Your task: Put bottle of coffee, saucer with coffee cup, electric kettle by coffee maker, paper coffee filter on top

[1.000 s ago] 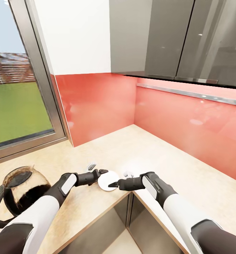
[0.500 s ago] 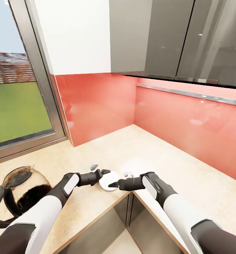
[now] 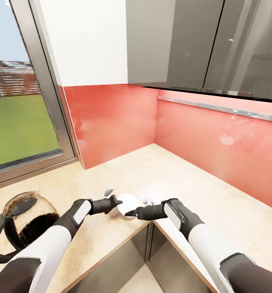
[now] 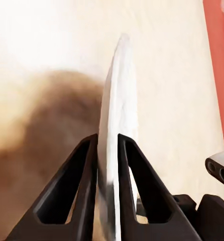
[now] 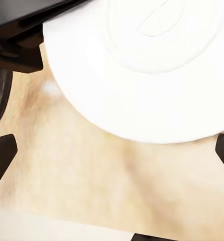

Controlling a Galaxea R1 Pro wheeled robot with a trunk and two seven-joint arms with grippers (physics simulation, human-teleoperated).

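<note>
The white saucer (image 3: 127,202) is pinched at its rim by my left gripper (image 3: 117,200) and tilted up just above the tan kitchen countertop (image 3: 192,183) near its inner corner edge. In the left wrist view the saucer (image 4: 119,125) stands edge-on between the two black fingers of the left gripper (image 4: 108,138). My right gripper (image 3: 129,213) is open just in front of the saucer, apart from it; its wrist view shows the saucer (image 5: 142,65) ahead of the spread right gripper (image 5: 112,150). The dark glass electric kettle (image 3: 24,219) stands on the counter at the near left.
A small grey metal object (image 3: 107,190) lies on the counter behind my left gripper. A pale white shape (image 3: 149,198) sits beside my right wrist, too faint to identify. Red backsplash (image 3: 111,118) and grey wall cabinets (image 3: 201,44) bound the corner; a window (image 3: 18,122) is at left.
The saucer has risen off the counter and tilted up onto its edge in my left gripper, shifting slightly away from me. The right arm has stayed put.
</note>
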